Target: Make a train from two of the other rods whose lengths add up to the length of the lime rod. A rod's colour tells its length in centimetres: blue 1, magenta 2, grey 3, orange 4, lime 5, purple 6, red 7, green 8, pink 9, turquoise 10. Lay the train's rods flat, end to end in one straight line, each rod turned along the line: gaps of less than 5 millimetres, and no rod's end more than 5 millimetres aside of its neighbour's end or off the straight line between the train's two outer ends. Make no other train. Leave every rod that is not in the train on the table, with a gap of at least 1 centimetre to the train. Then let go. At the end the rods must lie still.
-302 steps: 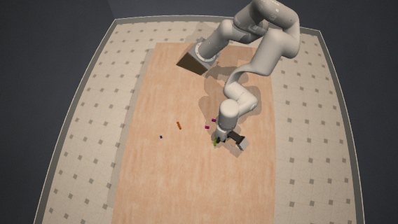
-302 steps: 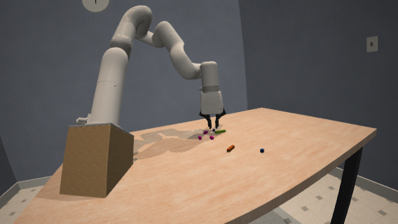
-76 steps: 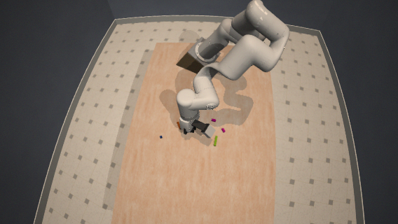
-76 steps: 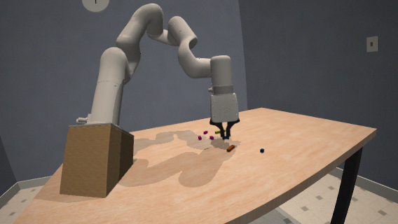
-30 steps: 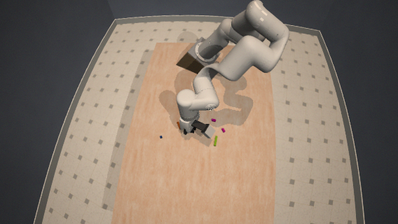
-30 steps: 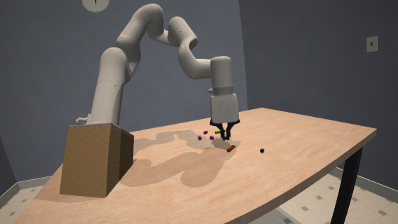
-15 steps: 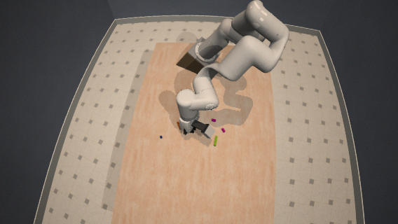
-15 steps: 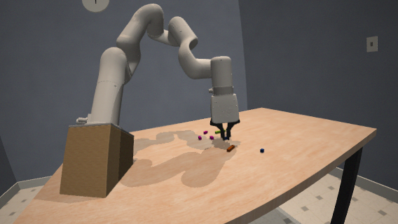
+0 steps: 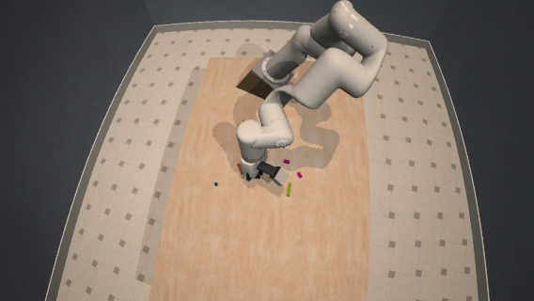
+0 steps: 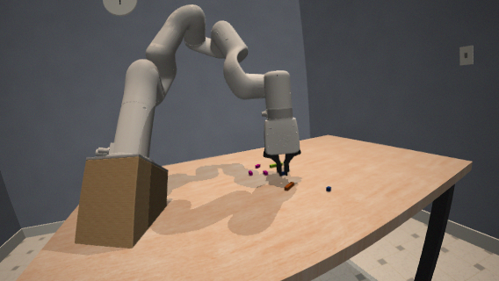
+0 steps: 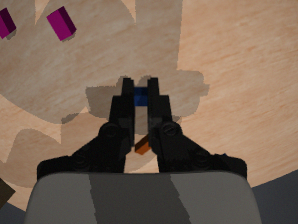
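Observation:
My gripper [image 9: 247,176] [image 10: 282,172] [image 11: 141,93] points straight down, low over the table, and is shut on a small blue rod [image 11: 140,98] held between the fingertips. An orange rod [image 9: 239,166] [image 10: 289,186] [image 11: 141,147] lies flat on the table right beside the fingers. The lime rod [image 9: 290,189] [image 10: 273,166] lies a little way off on the other side of the gripper. A second blue rod [image 9: 216,183] [image 10: 328,189] lies alone, apart from the rest.
Magenta rods [image 9: 286,161] [image 9: 299,175] [image 11: 61,23] lie near the lime rod, towards the arm's base. The arm stands on a brown box [image 10: 120,199] at the far end of the table.

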Controlling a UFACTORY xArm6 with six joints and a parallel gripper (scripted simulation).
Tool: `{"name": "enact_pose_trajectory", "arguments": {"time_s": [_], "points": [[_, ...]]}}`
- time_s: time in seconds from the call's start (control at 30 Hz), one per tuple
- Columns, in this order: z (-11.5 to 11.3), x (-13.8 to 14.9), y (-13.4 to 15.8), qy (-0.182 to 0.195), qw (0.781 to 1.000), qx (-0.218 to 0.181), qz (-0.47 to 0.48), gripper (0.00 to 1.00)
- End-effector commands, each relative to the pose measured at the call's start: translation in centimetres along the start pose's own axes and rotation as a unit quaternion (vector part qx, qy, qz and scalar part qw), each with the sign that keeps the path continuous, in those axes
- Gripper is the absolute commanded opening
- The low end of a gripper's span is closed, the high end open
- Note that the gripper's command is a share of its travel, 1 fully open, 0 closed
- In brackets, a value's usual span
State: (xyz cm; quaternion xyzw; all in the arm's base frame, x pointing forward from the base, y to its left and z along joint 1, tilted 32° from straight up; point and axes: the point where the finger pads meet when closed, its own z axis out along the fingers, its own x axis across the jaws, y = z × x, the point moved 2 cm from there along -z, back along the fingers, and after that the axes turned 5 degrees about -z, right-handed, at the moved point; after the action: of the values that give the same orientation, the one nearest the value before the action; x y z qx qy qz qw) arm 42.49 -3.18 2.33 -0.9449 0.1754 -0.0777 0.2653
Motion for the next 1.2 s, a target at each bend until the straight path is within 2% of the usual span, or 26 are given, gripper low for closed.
{"name": "enact_pose_trajectory", "arguments": {"time_s": [0.0,0.67,1.17], "points": [[-0.1,0.1,0.0,0.001,1.0,0.0,0.0,0.04],[1.1,0.1,0.0,0.001,1.0,0.0,0.0,0.04],[1.1,0.1,0.0,0.001,1.0,0.0,0.0,0.04]]}}
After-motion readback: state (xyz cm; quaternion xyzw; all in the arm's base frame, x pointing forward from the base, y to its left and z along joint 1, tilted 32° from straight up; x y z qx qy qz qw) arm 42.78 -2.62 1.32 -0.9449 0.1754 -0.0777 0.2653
